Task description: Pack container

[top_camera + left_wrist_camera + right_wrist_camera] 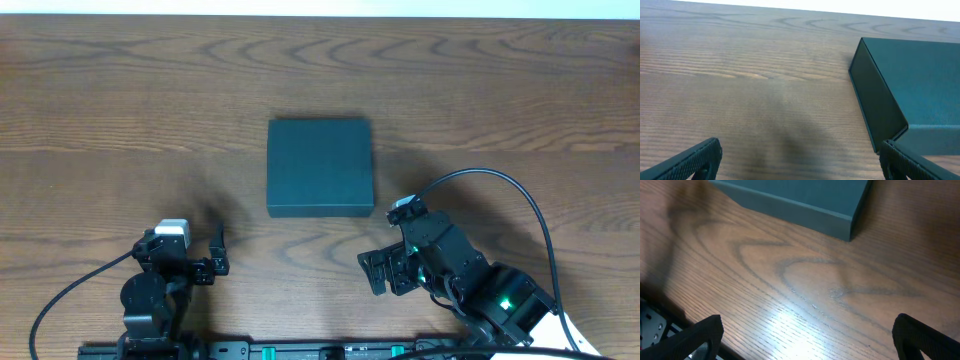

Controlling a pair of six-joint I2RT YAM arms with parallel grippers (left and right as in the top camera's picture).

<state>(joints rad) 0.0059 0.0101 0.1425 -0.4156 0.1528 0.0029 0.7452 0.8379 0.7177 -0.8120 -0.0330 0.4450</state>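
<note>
Where the container (320, 167) sits: mid-table, flat on the wood, lid down, well apart from my L claw but close to my R one.
Container, look: dark teal-black, approx. square, matte, top face plain.
Table (120, 120): brown wood w/ strong grain, pale strip along the far edge.
L claw (185, 250): near edge, left of centre, jaws spread wide, nothing between them. It's released.
L wrist view: my two dark fingertips (695, 160) sit at the bottom corners, w/ bare table (740, 75) between. The container (920, 95) is ahead and to the right — its side wall and one near corner face me. A seam shows at that corner, but I can't tell what it is.
R claw (390, 250): near edge, right of centre, angled twd the container's near right corner, close but not touching. Jaws wide apart and empty, also released.
R wrist view: fingertips (700, 335) low in both corners, w/ bare wood (815, 280) and a bright glare patch between them. The container (800, 200) lies ahead at the top, one corner pointing my way.
Cables: a black lead (530, 215) loops off the R arm — another (70, 290) trails from the L arm to the near edge.
</note>
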